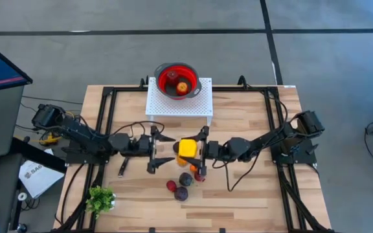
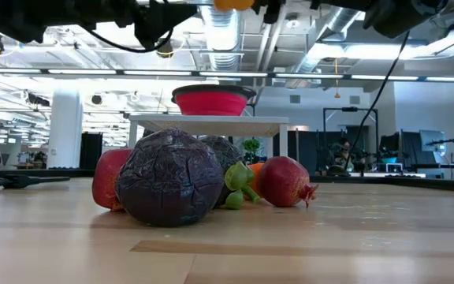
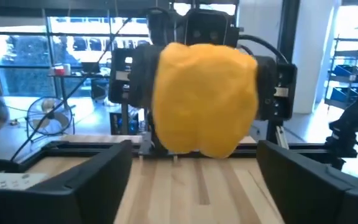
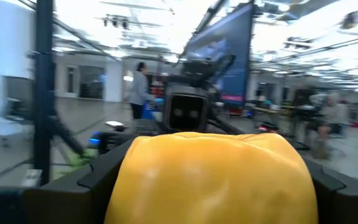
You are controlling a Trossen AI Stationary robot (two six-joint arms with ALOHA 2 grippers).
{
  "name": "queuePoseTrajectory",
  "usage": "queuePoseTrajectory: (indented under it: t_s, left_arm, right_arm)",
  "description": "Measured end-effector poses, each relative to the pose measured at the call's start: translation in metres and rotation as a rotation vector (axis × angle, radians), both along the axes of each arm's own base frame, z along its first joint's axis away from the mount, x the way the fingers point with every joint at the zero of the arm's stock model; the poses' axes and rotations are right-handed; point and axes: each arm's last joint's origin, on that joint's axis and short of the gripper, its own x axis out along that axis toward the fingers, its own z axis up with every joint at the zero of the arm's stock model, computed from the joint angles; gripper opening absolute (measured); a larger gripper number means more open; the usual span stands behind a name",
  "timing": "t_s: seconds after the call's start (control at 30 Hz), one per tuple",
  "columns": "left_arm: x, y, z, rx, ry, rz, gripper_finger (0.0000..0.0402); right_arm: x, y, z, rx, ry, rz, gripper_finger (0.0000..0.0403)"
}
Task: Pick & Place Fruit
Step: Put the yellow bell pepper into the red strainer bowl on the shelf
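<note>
Cluster of small toy fruits (image 1: 183, 184) lay on the wooden table (image 1: 251, 194), near edge: maroon, red, green. Above it, right gripper (image 1: 197, 150) clamped a blocky yellow plastic fruit (image 1: 187, 149) in mid-air. Left gripper (image 1: 162, 149) faced it, fingers spread, empty. Farthest, red round bowl (image 1: 177, 79) held two fruits
</note>
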Motion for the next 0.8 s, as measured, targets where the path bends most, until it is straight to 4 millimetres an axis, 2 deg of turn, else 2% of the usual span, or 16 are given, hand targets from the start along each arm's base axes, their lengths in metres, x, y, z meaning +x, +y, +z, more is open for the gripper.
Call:
queuePoseTrajectory:
  t_s: [0.1,0.2,0.43,0.6,0.8]
  left_arm:
    - [0.003,0.002,-0.005,0.003,0.024,0.011,0.0374]
    - [0.014,0.002,-0.007,0.004,0.036,0.029,0.0389]
    - [0.046,-0.001,-0.007,0.004,0.052,0.064,0.0394]
    - [0.050,-0.001,-0.004,0.008,0.044,0.086,0.0391]
    - [0.049,-0.003,-0.002,0.033,0.027,0.019,0.0382]
  right_arm:
    - [0.000,-0.001,0.000,0.002,-0.001,-0.036,0.0299]
    - [0.000,-0.001,0.001,0.003,-0.004,-0.037,0.0299]
    - [0.001,-0.005,0.000,0.017,-0.001,-0.045,0.0299]
    - [0.001,-0.002,-0.003,0.011,0.031,-0.037,0.0299]
    - [0.001,-0.002,-0.005,0.036,0.051,-0.030,0.0300]
